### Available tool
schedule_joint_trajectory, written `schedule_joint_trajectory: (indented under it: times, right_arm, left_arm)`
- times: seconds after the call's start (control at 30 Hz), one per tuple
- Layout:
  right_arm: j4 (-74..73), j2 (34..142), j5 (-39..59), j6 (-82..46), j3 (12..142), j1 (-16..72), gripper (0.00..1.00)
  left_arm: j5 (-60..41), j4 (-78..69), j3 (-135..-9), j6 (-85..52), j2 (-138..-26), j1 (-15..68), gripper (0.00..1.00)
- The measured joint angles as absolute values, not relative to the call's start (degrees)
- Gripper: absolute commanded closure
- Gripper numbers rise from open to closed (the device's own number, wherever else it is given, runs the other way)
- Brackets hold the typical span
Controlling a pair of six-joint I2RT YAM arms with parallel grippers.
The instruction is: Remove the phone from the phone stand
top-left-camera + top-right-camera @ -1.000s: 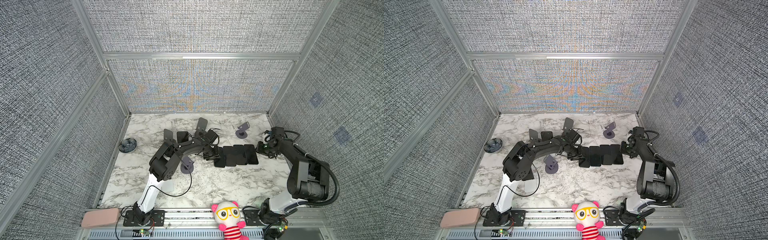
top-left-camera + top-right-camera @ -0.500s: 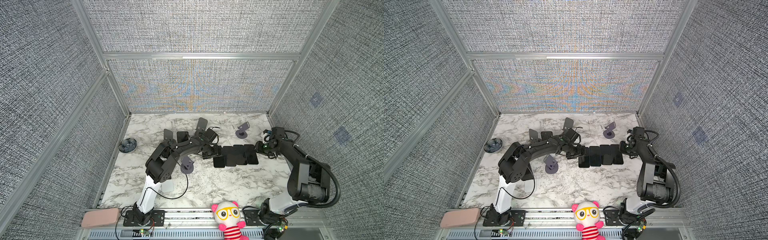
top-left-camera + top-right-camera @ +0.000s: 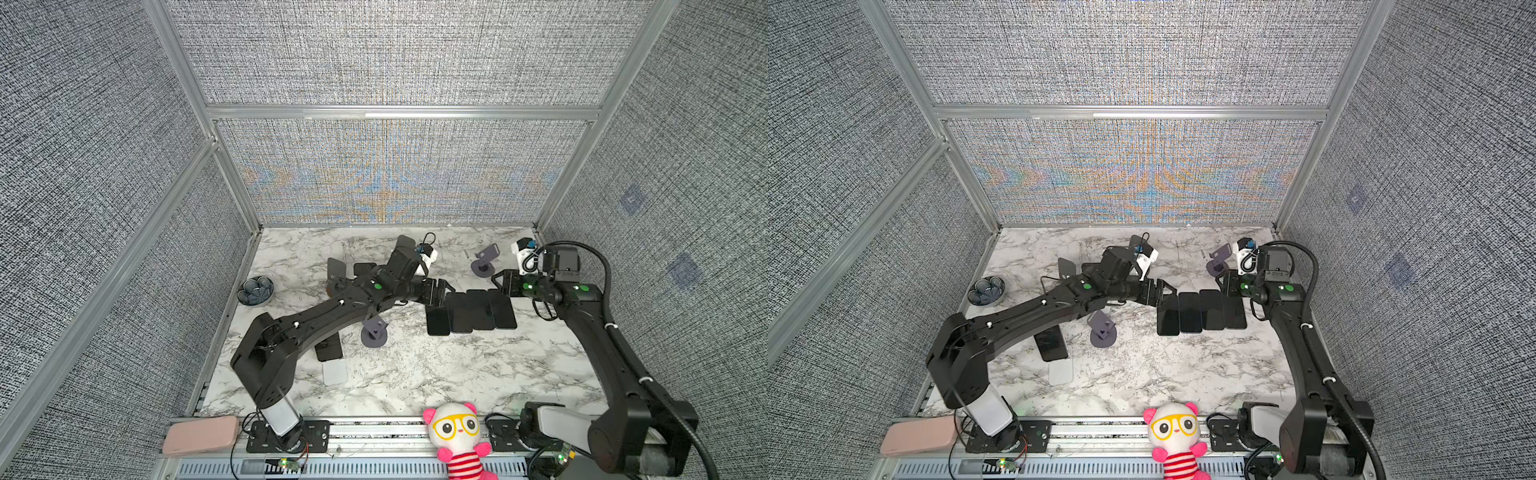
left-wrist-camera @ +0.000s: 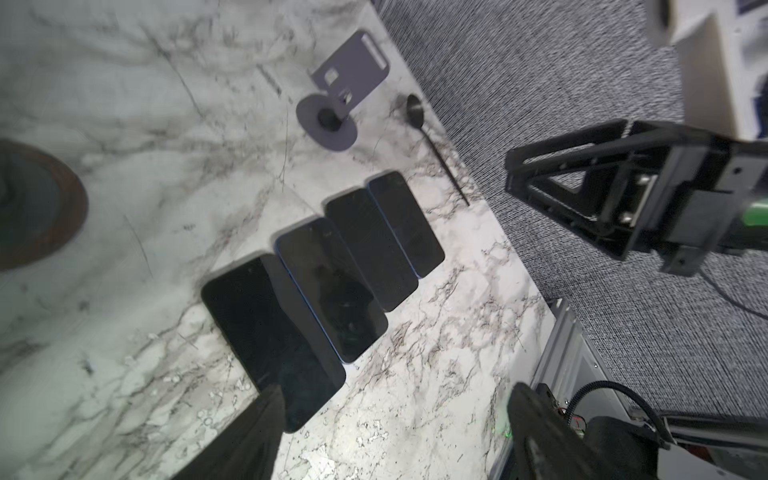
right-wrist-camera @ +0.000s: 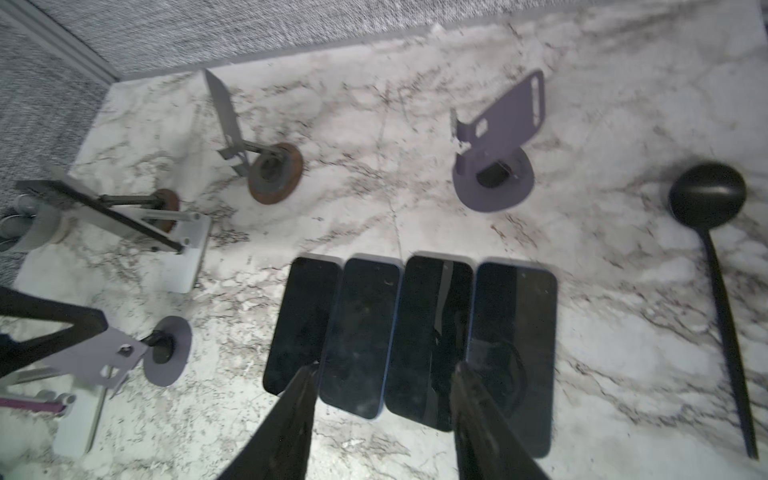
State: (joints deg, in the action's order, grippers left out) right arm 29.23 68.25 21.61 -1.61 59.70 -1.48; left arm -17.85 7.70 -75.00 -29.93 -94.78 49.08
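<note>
Top view, 12 o'clock = back wall. My left fingers (image 3: 447, 289) are spread wide with nothing between them. They hang at the 9 o'clock end of the row of four phones (image 3: 469, 311). In the left wrist view one finger overlaps the corner of the nearest phone (image 4: 270, 328); cannot tell if it touches.

My right fingers (image 3: 500, 282) are parted too and empty, above the 12 o'clock tips of the phones at the row's 3 o'clock end. The right wrist view shows two screens in the gap between them.

The four phones are off the stands, flat on the marble tabletop (image 3: 415, 374), screens up, side by side with edges touching, at 3 o'clock of centre. A fifth dark phone (image 3: 328, 347) lies flat at 8 o'clock, partly under my left arm. A pale flat slab (image 3: 334, 372) sits just beside its 6 o'clock end.

The far purple stand (image 3: 483, 262) is at 1 o'clock, upright, cradle bare, near the row but apart. The near purple stand (image 3: 374, 332) is by centre, at 9 o'clock of the row, apart and bare. A grey stand (image 3: 336, 270) is at 11 o'clock behind my left arm.

In the right wrist view a white-based stand (image 5: 178, 257) carries a dark tilted slab (image 5: 99, 216); cannot tell if it is a phone. A black ladle (image 5: 706, 199) lies flat between the row and the 3 o'clock wall.

A dark bowl (image 3: 255, 291) is at the 9 o'clock edge. On the front rail are a plush toy (image 3: 455, 436) at 6 o'clock and a pink block (image 3: 199, 434) at 7 o'clock.
</note>
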Motion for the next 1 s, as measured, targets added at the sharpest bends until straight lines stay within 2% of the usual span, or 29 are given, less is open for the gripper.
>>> schedule_joint_trajectory:
  times: [0.2, 0.47, 0.67, 0.8, 1.0]
  right_arm:
    - [27.31, 68.27, 22.31, -0.16, 64.05, 8.54, 0.51]
    - [22.24, 79.96, 21.28, 1.45, 72.77, 25.89, 0.48]
    - [20.58, 93.21, 21.32, 2.26, 82.17, 29.91, 0.37]
    - [20.18, 100.22, 23.97, 3.01, 87.35, 31.27, 0.36]
    - [17.87, 109.69, 29.21, 7.31, 92.51, 34.33, 0.37]
  left_arm:
    - [-11.14, 4.56, -66.85, -21.58, -81.14, 48.97, 0.14]
    - [-0.10, 10.00, -60.45, -16.88, -68.58, 43.35, 0.12]
    - [4.25, 14.26, -50.81, -17.39, -59.99, 34.17, 0.12]
    - [2.42, 15.14, -46.44, -17.63, -55.02, 32.05, 0.12]
    - [2.37, 18.61, -45.36, -18.24, -53.65, 28.27, 0.09]
